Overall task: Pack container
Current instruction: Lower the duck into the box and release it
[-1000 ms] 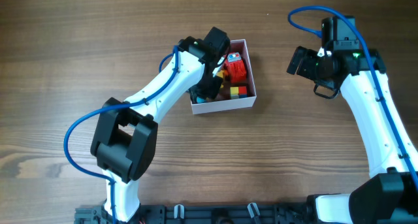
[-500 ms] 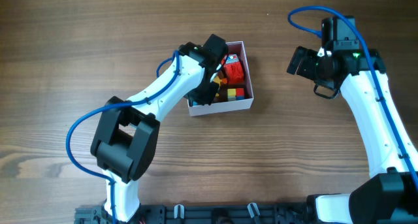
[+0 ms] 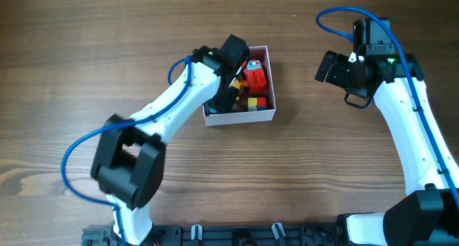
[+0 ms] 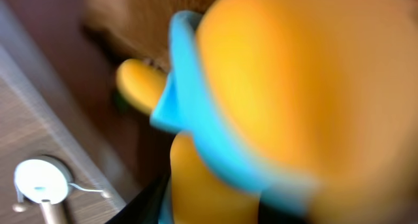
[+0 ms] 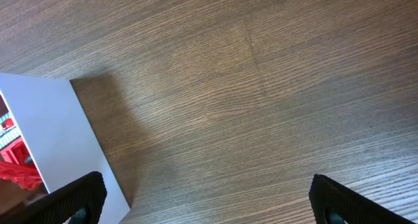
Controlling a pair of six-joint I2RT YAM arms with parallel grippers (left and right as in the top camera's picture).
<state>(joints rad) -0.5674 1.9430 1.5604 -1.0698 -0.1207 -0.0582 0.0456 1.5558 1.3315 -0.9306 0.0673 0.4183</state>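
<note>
Container [image 3: 241, 117] slightly further left, beneath left jaws.

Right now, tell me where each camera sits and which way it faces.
Overhead: fixed above the table, looking straight down; shows the left gripper reaching into the container, the right gripper apart from it.
Left wrist: pressed close to a blurred yellow and blue toy; own fingers not discernible.
Right wrist: looks down at the table; own fingertips at the bottom edge.
Shared: overhead and right wrist both show the container's white wall and a red toy.
</note>
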